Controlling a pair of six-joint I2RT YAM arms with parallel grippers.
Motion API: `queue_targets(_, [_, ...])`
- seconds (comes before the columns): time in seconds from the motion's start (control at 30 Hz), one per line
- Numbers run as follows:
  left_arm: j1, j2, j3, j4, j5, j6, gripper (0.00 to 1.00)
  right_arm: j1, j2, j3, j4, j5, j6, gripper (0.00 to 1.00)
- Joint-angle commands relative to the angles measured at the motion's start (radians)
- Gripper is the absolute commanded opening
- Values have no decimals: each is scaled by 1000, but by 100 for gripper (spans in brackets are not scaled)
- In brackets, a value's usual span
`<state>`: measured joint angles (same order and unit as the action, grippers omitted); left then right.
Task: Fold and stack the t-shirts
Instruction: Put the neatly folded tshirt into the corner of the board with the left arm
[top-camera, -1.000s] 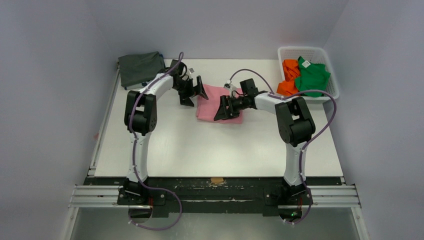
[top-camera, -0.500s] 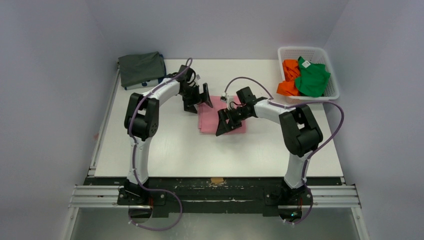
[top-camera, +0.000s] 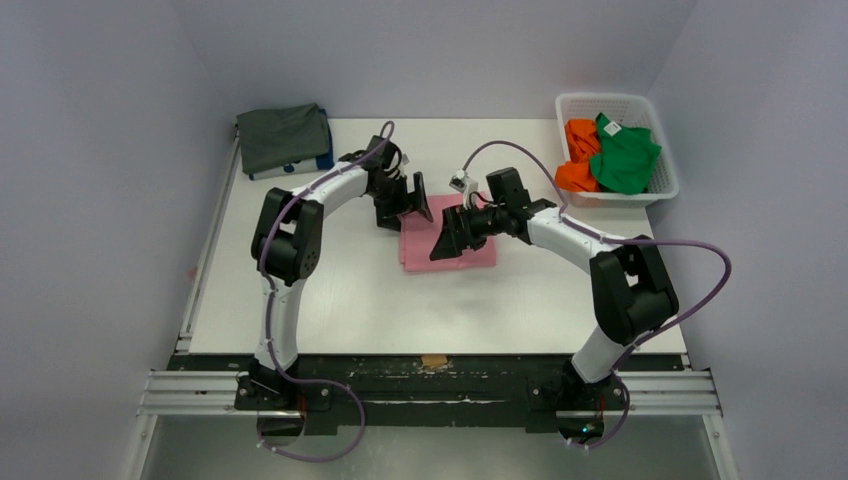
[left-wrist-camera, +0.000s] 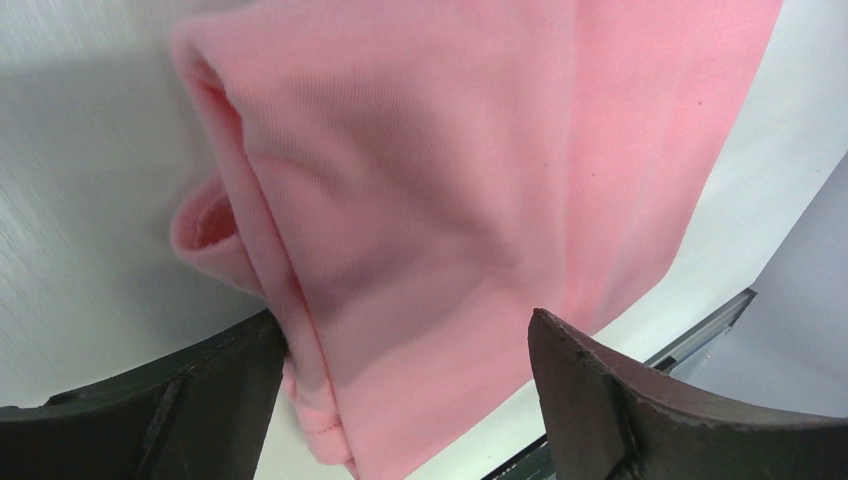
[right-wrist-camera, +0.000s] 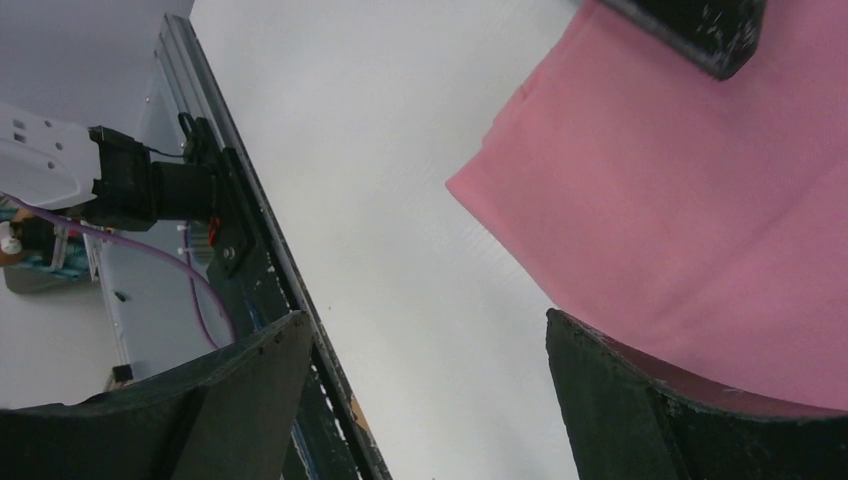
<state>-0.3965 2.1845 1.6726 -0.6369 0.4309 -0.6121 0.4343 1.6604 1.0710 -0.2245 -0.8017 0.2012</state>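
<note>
A folded pink t-shirt (top-camera: 416, 246) lies mid-table. My left gripper (top-camera: 408, 206) is open at its far left corner; in the left wrist view (left-wrist-camera: 405, 318) the pink t-shirt (left-wrist-camera: 470, 180) fills the space between and beyond the open fingers (left-wrist-camera: 620, 400). My right gripper (top-camera: 448, 238) is open over the shirt's middle; in the right wrist view (right-wrist-camera: 428, 318) the pink t-shirt (right-wrist-camera: 680, 200) lies beside one finger (right-wrist-camera: 640, 400), with bare table between the jaws. A folded dark grey t-shirt (top-camera: 283, 136) lies on a blue one (top-camera: 323, 160) at the far left. Orange (top-camera: 577, 152) and green (top-camera: 626, 152) t-shirts lie crumpled.
The orange and green shirts sit in a white lattice basket (top-camera: 612, 101) at the far right corner. The white table (top-camera: 350, 290) has walls on three sides and a metal rail (top-camera: 430, 390) along the near edge. The left gripper's finger (right-wrist-camera: 690, 30) shows in the right wrist view.
The pink t-shirt has slid toward the near edge and slightly right. Both grippers moved with it, and the right arm's elbow swung out to the right.
</note>
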Motion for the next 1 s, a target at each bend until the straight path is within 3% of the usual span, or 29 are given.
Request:
queue_targets(0.0, [-21,-19,-104,-4,-60,-58,87,-19,-50,-11,60,31,34,86])
queue_targets(0.17, [-32,-6,-74,-19,-82,-87,81,-44,-83,-36,102,57,75,86])
queue_targets(0.33, [-57,8,-60,9,-76,-116,52,-85,-144,-68,138,104,100,87])
queue_targets(0.63, [-90,41,19,-74,-120,-68,19,-115,-178,-110,175,98,127,87])
queue_targets(0.73, [-93,46,35,-95,-123,-54,0,-119,-190,-114,178,107,126,87])
queue_targets(0.97, [-90,4,162,-218,-373,97,0,-133,-224,-129,182,160,117,86])
